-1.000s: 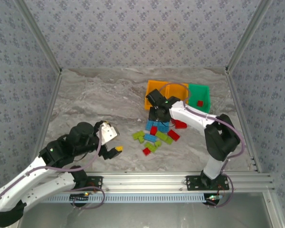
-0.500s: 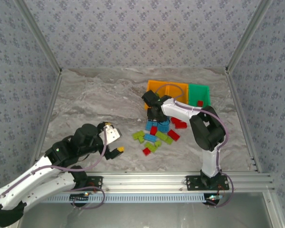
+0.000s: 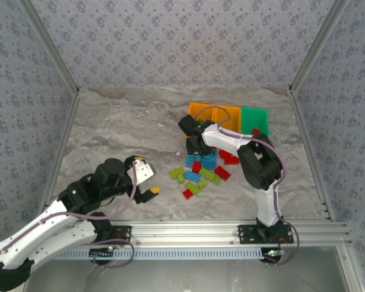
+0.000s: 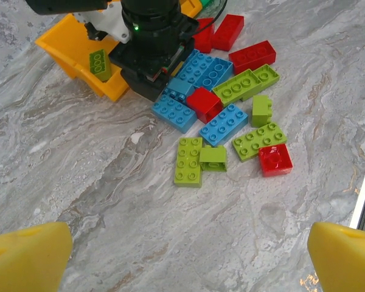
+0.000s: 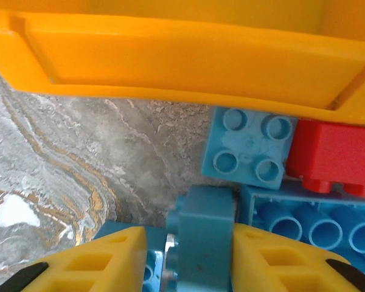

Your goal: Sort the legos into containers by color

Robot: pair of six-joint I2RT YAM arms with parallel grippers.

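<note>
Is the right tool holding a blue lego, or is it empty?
Empty. The right wrist view shows a light blue lego not yet gripped between the right tool's yellow fingers.

My left arm (image 3: 48, 224) and right arm (image 3: 231, 140) are white shells with black joints, trailed by purple-grey cables (image 3: 132, 185); my fingers (image 5: 91, 261) are yellow, a green light (image 4: 134, 27) on the right wrist

Desk (image 3: 121, 134): grey marbled top. On it, right of centre, I log one loose cluster of legos (image 3: 193, 177) in red, blue and lime. Just behind them, side by side, I count two orange containers (image 3: 198, 109) and a green container (image 3: 255, 118).
</note>
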